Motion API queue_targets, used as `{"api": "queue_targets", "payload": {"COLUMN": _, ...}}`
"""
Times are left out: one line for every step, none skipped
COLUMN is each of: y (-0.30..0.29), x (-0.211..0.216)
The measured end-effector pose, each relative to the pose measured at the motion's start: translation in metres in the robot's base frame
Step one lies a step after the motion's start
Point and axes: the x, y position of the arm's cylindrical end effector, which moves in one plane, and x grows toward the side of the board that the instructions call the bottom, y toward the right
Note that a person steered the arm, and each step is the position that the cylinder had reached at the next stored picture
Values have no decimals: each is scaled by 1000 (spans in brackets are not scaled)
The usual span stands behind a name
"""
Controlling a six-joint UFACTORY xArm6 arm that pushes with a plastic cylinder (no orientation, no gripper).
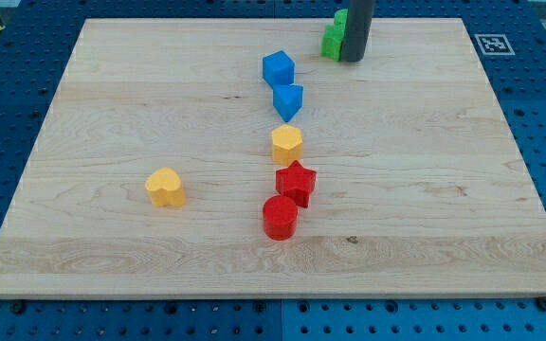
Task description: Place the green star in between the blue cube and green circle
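Note:
My tip rests on the board near the view's top edge, right of centre. It touches the right side of a green block. A second green block sits just behind the first and is partly hidden by the rod. I cannot tell which of the two is the star and which the circle. The blue cube stands to the left of the green blocks, a short gap away, and my tip is to its right.
A blue wedge-shaped block lies just below the blue cube. Below it in a rough column are a yellow hexagon, a red star and a red cylinder. A yellow heart sits at the lower left.

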Motion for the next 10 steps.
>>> {"api": "queue_targets", "payload": {"y": 21, "x": 17}}
{"api": "queue_targets", "payload": {"y": 52, "x": -6}}
{"api": "queue_targets", "payload": {"y": 53, "x": -40}}
{"api": "queue_targets", "payload": {"y": 52, "x": -40}}
{"api": "queue_targets", "payload": {"y": 28, "x": -40}}
{"api": "queue_targets", "payload": {"y": 1, "x": -40}}
{"api": "queue_targets", "payload": {"y": -18, "x": -40}}
{"api": "queue_targets", "payload": {"y": -32, "x": -37}}
{"api": "queue_targets", "payload": {"y": -35, "x": -30}}
{"api": "queue_targets", "payload": {"y": -20, "x": -30}}
